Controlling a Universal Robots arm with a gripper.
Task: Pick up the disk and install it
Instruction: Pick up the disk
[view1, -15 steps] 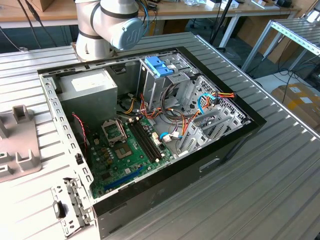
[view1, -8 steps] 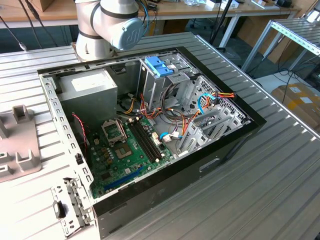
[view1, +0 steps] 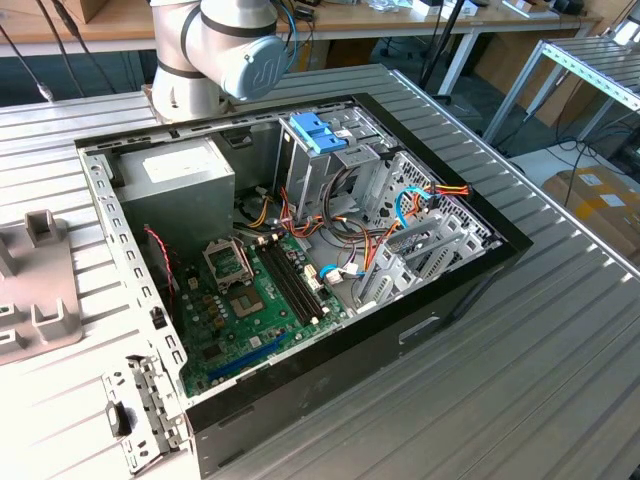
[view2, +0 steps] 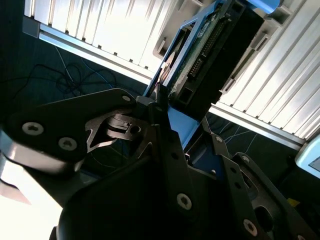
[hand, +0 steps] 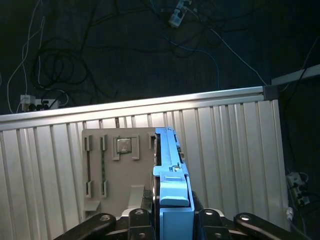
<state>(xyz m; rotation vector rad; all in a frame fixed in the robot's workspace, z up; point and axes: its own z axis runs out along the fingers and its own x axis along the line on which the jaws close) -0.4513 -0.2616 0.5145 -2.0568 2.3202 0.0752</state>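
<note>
So the disk (hand: 172, 167) is a flat rectangular hard drive. In the first wrist view it's edge-on, a thin slab with a bright blue plastic rail running its length and a chunkier blue tab at the near end. In the second wrist view the disk (view2: 220, 40) shows its dark body, a strip of green circuit board and a row of connector pins, all framed in that same blue. It's sitting in the black gripper (hand: 175, 220), which is clamped onto it with a finger on each side of the blue end; the second wrist view has the gripper (view2: 175, 125) squeezing it the same way. The drive sticks out over the ribbed silver aluminium table (hand: 235, 165), right by the edge of a flat grey plastic fixture plate (hand: 117, 170) with slots and a small square block on it. Can't tell if the far end touches that plate. Past the table edge it's just dark floor with a tangle of cables (hand: 60, 70). In the exterior view the pale grey arm joint (view1: 225, 40) sits behind an open black computer case (view1: 400, 330) lying on the table. Inside are a green motherboard (view1: 250, 310), a grey metal power supply box (view1: 175, 185) and a light-blue plastic clip (view1: 318, 130) on top of the drive cage.
</note>
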